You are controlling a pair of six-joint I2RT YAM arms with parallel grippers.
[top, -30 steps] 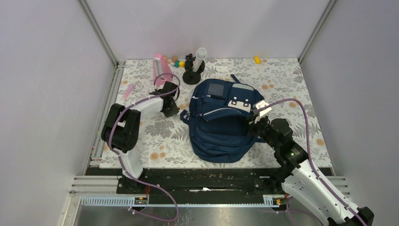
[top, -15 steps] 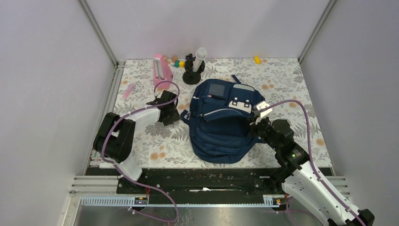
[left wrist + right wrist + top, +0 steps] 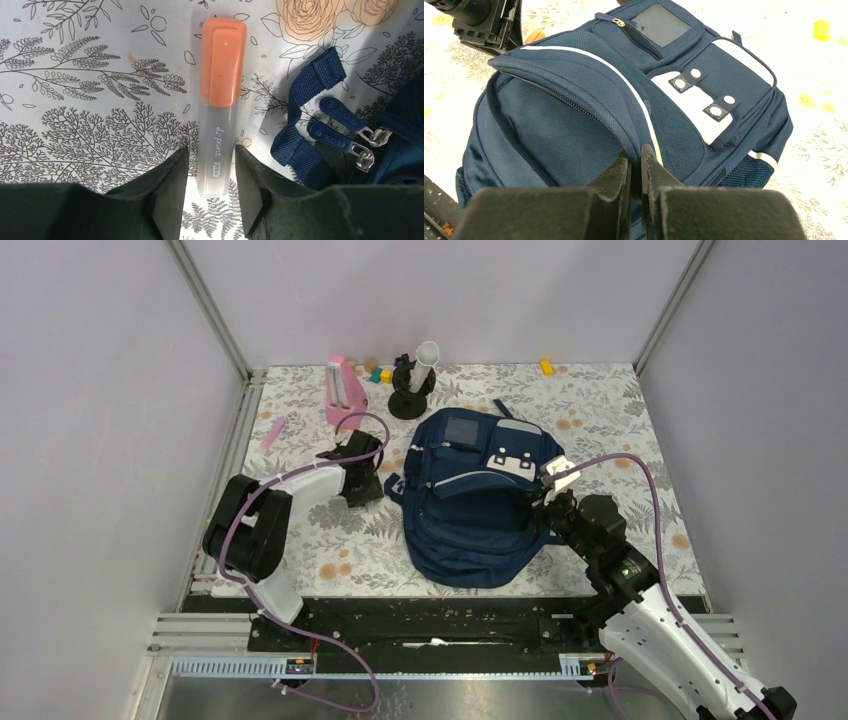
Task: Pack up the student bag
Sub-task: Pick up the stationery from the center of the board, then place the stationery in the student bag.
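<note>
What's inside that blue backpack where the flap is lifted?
Through the opening under the flap, pinched by the right gripper, only the student bag's own navy fabric shows; no packed item is visible. Deeper inside is covered by the flap.

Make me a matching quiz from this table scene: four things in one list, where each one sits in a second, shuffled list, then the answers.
Things
1. orange-capped highlighter
2. student bag
3. yellow block
4. pink case

Places
A. back left of the table
B. flap pinched by the right end effector
C. lying flat between the open fingers of the left end effector
D. back edge, right of centre

Pairs: 1-C, 2-B, 3-D, 4-A
</note>
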